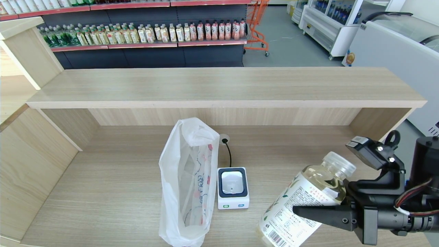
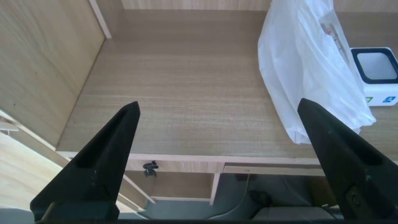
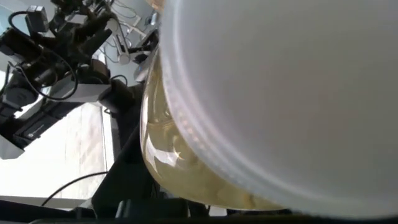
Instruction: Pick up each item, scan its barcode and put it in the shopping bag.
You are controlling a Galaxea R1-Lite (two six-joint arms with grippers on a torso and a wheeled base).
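The right gripper (image 1: 324, 206) grips a tilted bottle (image 1: 295, 209) (cap up) near the scanner (image 1: 233, 187); the left gripper (image 2: 219, 109) is spread wide.

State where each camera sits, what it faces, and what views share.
Head: on the robot's head, facing down at a light wooden counter, white plastic bag, white box scanner; right gripper holds a clear yellowish-drink bottle.
Left wrist: above the counter, looking down through the open left gripper.
Right wrist: close against the bottle's white cap.
Shared: bag and scanner, head and left wrist; bottle, head and right wrist.
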